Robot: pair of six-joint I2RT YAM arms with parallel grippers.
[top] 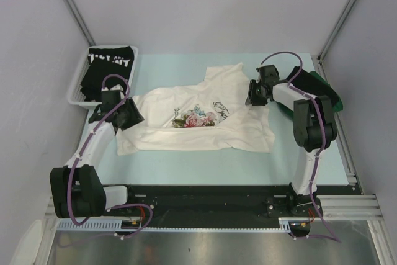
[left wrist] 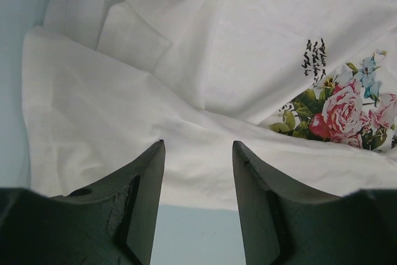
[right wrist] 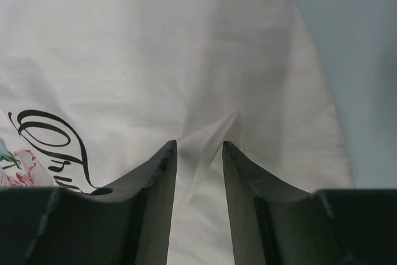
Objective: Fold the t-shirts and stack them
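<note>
white t-shirt, pink-blue floral print, black script, wrinkled, folds overlapping

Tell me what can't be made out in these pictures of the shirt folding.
- Dark green shirt: top view, mostly behind the right arm.
- Black shirt: top view, lettering too small, folded in the basket.
- Right gripper, hold on the white shirt: right wrist view, fingertips hide contact.

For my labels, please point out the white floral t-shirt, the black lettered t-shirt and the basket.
white floral t-shirt (top: 196, 116), top view, flower print.
black lettered t-shirt (top: 110, 60), top view, white lettering.
basket (top: 74, 88), top view, left wall.
</note>
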